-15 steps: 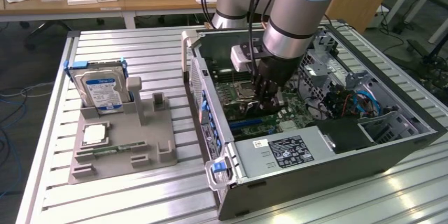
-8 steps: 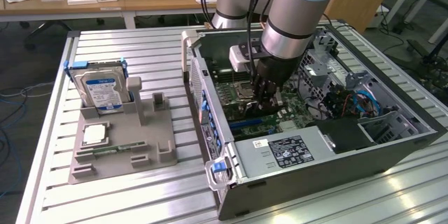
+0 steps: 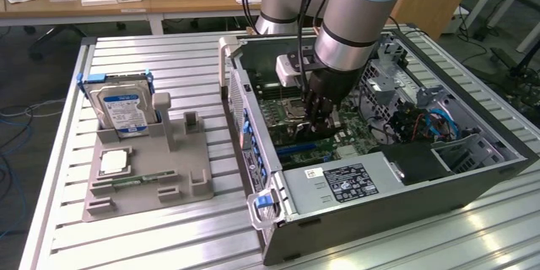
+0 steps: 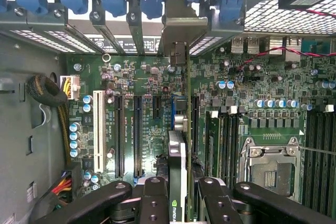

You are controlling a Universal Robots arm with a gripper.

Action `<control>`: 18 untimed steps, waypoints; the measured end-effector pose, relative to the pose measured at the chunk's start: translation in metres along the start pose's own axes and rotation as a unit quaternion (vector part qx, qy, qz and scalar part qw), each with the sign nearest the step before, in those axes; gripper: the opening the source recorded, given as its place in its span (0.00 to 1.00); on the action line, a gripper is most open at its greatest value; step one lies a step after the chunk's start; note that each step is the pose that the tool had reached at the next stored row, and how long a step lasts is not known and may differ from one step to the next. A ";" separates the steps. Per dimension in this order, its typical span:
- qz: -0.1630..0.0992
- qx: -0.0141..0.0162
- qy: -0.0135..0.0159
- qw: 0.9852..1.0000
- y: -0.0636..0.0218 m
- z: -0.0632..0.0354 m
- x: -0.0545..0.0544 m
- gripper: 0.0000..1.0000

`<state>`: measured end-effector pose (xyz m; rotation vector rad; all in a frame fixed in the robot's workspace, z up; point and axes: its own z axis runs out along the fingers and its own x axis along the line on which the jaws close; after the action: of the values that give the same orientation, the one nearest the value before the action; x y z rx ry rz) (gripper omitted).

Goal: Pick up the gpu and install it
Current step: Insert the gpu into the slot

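pincer (image 4: 181, 199) clamped on gpu (image 4: 177, 153); card edge-on above motherboard (image 4: 142, 77) slots inside case (image 3: 380, 210). pickup done; seating in slot looks unfinished, cannot tell for sure.

Ext cam high, looks down on PC case (image 3: 380, 219); wrist cam close over shared motherboard (image 4: 152, 77).

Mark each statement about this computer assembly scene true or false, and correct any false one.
1. The gripper grips the gpu inside the open case. True.
2. The hard drive sits inside the case. False: it stands in the grey holder, outside the case.
3. The memory stick lies on the holder. True.
4. The gpu lies flat in the holder. False: it is upright over the motherboard.
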<state>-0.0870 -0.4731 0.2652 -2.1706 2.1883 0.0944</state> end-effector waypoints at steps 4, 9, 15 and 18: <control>0.000 0.000 0.002 1.000 0.0000 0.0000 0.000 0.27; 0.000 0.000 0.011 1.000 -0.0001 0.0001 0.000 0.27; 0.000 0.000 0.006 1.000 0.0025 0.0001 0.000 0.27; 0.000 0.000 0.001 1.000 0.0032 0.0000 0.000 0.27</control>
<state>-0.0902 -0.4726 0.2652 -2.1713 2.1888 0.0933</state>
